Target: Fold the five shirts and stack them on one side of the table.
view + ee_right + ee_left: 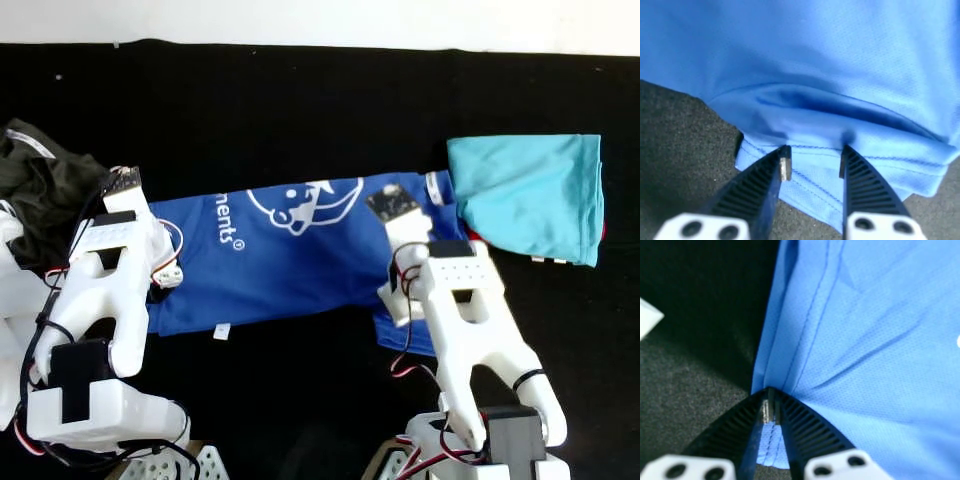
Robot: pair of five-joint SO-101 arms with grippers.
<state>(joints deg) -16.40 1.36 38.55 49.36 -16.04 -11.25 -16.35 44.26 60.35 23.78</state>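
A blue shirt (290,260) with a white print lies spread across the middle of the black table. My left gripper (148,252) is at the shirt's left edge, shut on the blue shirt's hem (771,407). My right gripper (402,262) is over the shirt's right lower part. In the right wrist view it (813,162) stands open, its fingers on either side of a bunched fold at the hem (840,150). A folded teal shirt (530,195) lies at the back right, with a sliver of red cloth (472,238) under it. A dark crumpled shirt (40,185) lies at the far left.
The black table cloth (300,110) is bare behind the blue shirt and in front of it between the two arm bases. A white wall edge (320,20) runs along the back. The arm bases (100,415) stand at the front edge.
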